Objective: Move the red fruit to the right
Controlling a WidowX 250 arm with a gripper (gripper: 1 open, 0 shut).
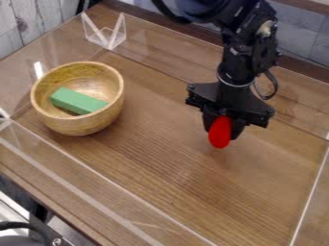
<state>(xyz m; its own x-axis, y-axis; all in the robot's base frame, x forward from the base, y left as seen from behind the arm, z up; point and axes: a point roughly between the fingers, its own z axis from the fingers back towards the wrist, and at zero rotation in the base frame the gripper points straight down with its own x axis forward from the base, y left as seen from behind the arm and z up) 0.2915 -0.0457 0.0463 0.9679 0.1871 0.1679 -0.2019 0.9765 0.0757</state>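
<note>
The red fruit is small and glossy and sits right of the table's middle, its lower end close to the wooden surface. My black gripper points down from above, and its fingers are drawn in against the fruit's upper part and hide its top. I cannot tell whether the fruit touches the table.
A wooden bowl stands at the left with a green rectangular block inside. Low clear acrylic walls ring the wooden table. A clear plastic stand is at the back left.
</note>
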